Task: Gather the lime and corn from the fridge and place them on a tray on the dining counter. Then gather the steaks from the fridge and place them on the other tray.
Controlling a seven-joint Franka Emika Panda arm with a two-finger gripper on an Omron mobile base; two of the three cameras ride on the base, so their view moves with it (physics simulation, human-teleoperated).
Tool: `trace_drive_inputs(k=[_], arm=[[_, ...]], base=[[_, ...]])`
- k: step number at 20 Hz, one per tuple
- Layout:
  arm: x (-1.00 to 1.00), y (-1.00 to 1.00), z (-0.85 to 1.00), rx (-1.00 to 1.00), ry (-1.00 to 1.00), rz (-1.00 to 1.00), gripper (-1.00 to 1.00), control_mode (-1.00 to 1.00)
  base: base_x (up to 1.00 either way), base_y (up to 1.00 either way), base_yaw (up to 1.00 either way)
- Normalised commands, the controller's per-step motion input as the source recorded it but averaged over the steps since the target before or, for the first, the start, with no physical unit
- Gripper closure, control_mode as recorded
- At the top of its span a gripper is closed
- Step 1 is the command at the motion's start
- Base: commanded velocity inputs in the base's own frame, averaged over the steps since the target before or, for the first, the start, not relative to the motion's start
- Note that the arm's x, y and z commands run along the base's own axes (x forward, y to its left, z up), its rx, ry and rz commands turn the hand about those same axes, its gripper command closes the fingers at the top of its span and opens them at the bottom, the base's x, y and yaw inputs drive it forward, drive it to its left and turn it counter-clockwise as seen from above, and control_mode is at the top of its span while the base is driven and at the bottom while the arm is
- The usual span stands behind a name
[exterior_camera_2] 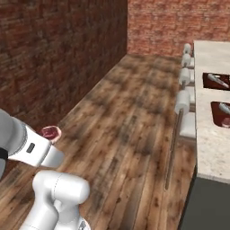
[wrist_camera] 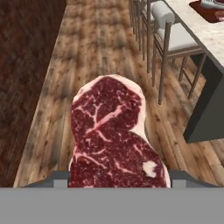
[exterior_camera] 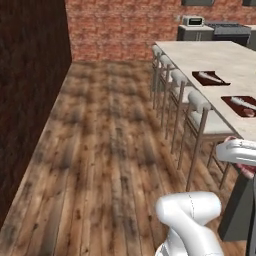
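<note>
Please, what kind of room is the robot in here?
Most likely a home kitchen with a dining area: a long stone-topped dining counter lined with cushioned bar stools, a brick wall and a wooden floor. The hand carries a raw steak.

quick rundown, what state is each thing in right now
steak: held up in the gripper, above the wood floor
gripper: shut on the steak
near tray: on the dining counter, something pale lying on it
far tray: on the counter, something pale lying on it
</note>
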Motion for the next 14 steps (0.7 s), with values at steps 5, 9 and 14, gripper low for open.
trace_drive_inputs(k=[5,9,14], arm=[[0.0,0.0,0.0,0.0,0.0,0.0,1.0,1.0],[0.0,0.0,0.0,0.0,0.0,0.0,1.0,1.0],[0.0,0.0,0.0,0.0,0.0,0.0,1.0,1.0]], base=[[0.72,0.33,-0.42],[0.72,0.33,-0.42],[0.71,0.43,-0.43]])
